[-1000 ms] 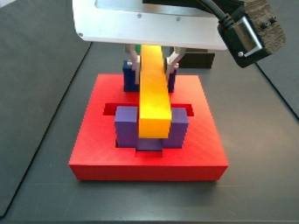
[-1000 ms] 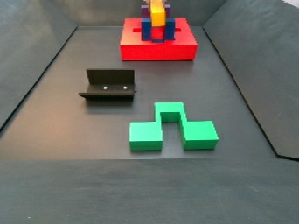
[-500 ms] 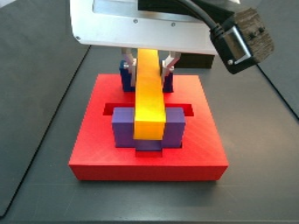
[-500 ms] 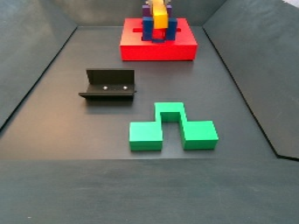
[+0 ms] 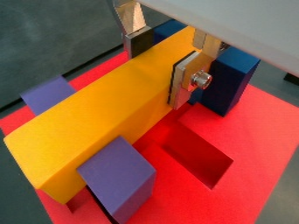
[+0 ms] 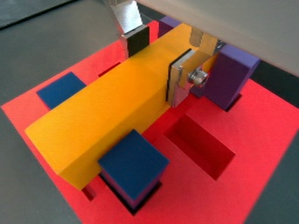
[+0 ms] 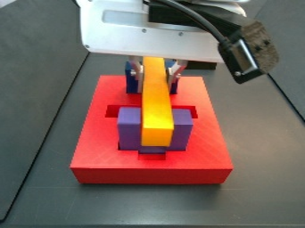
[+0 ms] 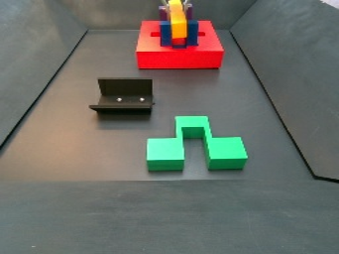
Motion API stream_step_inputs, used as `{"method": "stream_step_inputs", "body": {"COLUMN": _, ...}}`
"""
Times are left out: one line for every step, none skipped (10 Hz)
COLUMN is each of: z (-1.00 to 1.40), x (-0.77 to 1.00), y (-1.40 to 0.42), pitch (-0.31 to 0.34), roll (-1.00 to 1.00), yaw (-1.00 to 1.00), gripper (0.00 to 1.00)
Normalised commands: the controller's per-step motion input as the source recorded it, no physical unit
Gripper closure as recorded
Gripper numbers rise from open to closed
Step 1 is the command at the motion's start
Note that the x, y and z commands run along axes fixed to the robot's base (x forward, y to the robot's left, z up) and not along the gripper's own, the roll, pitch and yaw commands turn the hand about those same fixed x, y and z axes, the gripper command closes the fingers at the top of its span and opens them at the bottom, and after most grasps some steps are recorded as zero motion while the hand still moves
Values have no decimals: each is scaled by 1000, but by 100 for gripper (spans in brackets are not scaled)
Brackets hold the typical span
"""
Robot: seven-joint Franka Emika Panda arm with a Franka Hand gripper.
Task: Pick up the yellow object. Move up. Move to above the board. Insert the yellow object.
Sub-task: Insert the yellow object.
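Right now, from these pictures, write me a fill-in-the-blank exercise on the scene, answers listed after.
1. The hand is shut on the ___ bar.
2. The bar lies between upright blocks on the ___ board.
3. On the floor in a side view, the notched block is ___.
4. The dark L-shaped bracket between that block and the board is the ___.

Missing words: yellow; red; green; fixture
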Motion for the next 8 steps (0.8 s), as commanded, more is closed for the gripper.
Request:
{"method": "stream_step_inputs", "body": {"z": -120, "x": 223, "y": -40, "pitch": 31, "roll": 57, "yaw": 0, "gripper": 100}}
{"method": "stream_step_inputs", "body": {"z": -154, "x": 100, "y": -51, "pitch": 11, "roll": 40, "yaw": 0, "gripper": 100}}
{"method": "stream_step_inputs", "body": {"z": -177, "x": 0, "y": -17, "pitch": 0, "roll": 30, "yaw": 0, "gripper": 100}}
{"method": "stream_step_inputs", "body": {"z": -200, "x": 0, "y": 0, "pitch": 9, "roll": 57, "yaw": 0, "gripper": 100}}
{"method": "stream_step_inputs", "body": {"z": -166, "x": -51, "y": 0, "pitch": 11, "roll": 71, "yaw": 0, "gripper": 100}}
{"method": "stream_step_inputs", "body": {"z": -140, "x": -71, "y": 0, "pitch": 14, "roll": 61, "yaw": 0, "gripper": 100}}
{"method": "stream_step_inputs", "body": {"z": -126, "x": -77, "y": 0, "pitch": 11, "roll": 50, "yaw": 0, "gripper": 100}}
{"method": "stream_step_inputs", "body": {"z": -120, "x": -74, "y": 0, "pitch": 14, "roll": 50, "yaw": 0, "gripper": 100}}
